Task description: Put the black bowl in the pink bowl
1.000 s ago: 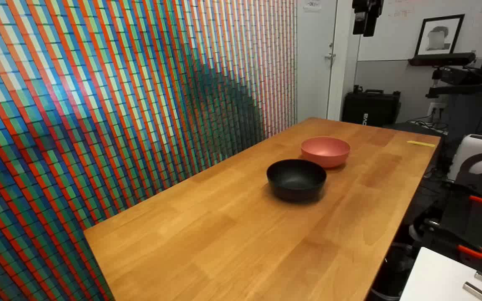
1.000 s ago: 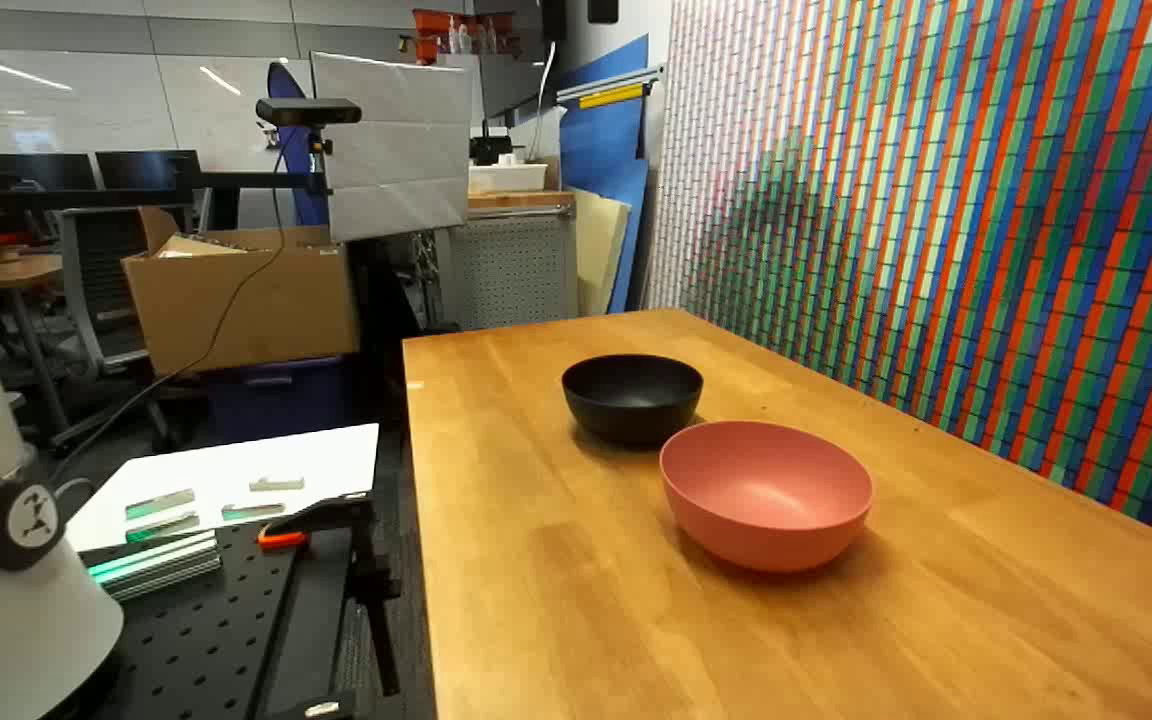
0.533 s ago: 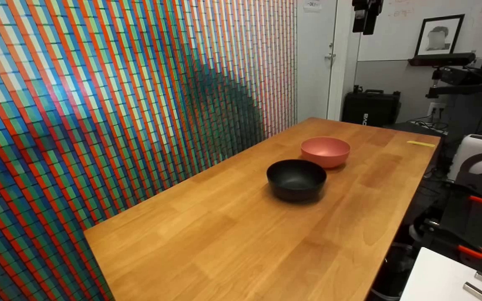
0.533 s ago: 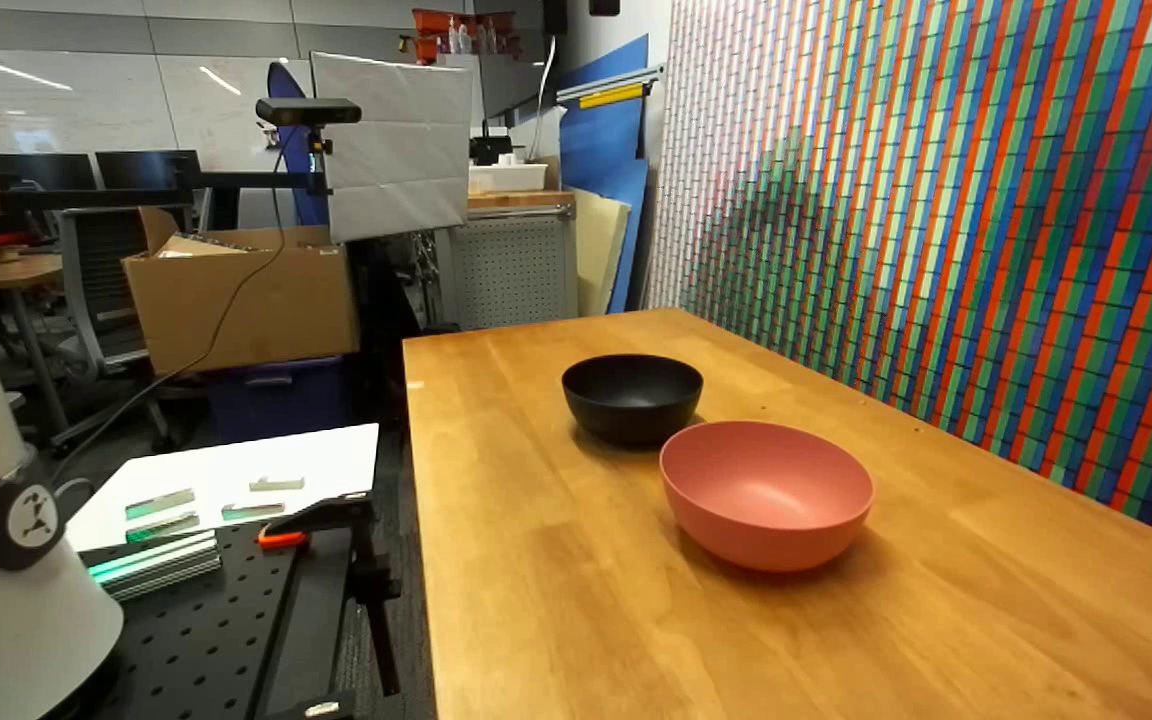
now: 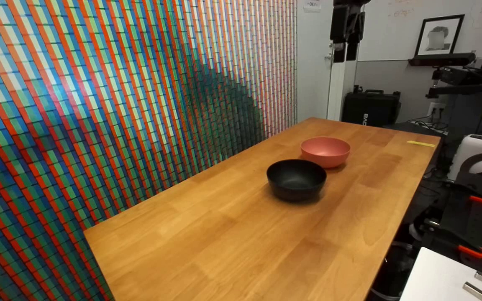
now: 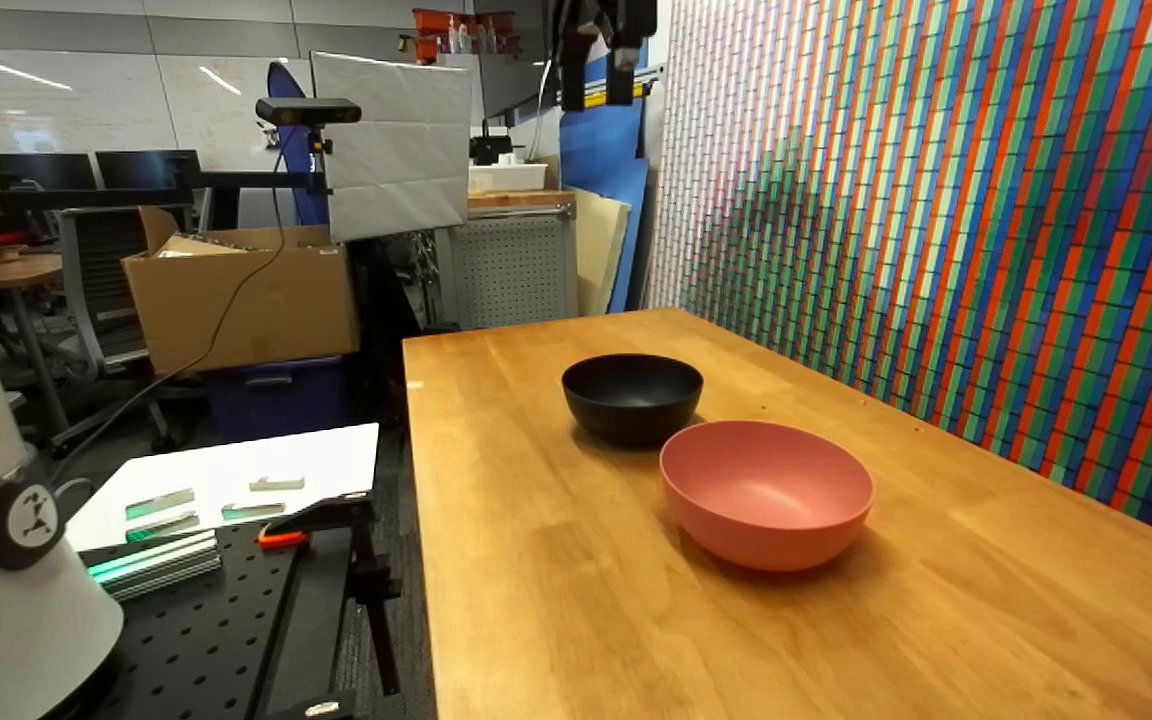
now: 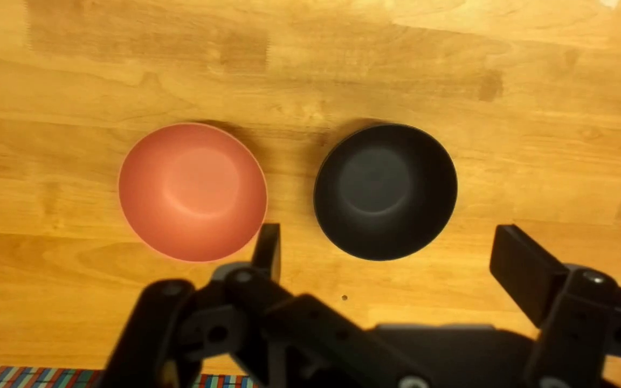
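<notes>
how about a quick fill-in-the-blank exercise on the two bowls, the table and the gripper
1. In the wrist view, the pink bowl lies to the ____ of the black bowl.
2. A strip of the table shows between them there, so the bowls are not touching but ____.
3. Rather than shut, the gripper is ____.
4. Judging by its grain, the tabletop is made of ____.

Missing words: left; apart; open; wood.

Wooden tabletop point(image 5: 224, 238), black bowl point(image 7: 380, 186) and pink bowl point(image 7: 197, 188) upright, slightly apart, yellow strip point(image 5: 421, 144) near one edge
</notes>
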Controlling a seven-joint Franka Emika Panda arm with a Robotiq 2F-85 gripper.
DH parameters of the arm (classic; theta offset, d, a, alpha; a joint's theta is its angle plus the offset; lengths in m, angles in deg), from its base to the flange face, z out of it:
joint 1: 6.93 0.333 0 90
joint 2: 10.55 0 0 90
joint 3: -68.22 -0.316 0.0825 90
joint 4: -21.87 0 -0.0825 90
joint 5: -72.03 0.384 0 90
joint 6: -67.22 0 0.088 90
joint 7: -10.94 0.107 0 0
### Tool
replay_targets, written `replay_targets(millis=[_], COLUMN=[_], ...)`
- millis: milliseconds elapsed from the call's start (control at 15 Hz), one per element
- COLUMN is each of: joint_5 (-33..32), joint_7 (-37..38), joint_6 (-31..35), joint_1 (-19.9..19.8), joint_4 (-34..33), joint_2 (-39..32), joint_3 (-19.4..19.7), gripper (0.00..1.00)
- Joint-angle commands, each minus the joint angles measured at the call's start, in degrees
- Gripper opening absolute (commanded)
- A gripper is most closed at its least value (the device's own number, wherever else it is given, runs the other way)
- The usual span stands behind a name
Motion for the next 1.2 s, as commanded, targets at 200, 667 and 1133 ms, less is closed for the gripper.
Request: replay_targets(millis=[200,667,1133], joint_5=[-7.5,-9.0,-10.9], joint_7=[10.3,13.7,16.1], joint_6=[10.1,14.3,19.6], joint_1=[0.6,3.3,5.9], joint_4=[-6.7,-11.9,-11.9], joint_2=[-19.5,-32.9,-39.1], joint_3=[-2.1,-0.5,2.2], gripper=[1.00,1.00,1.00])
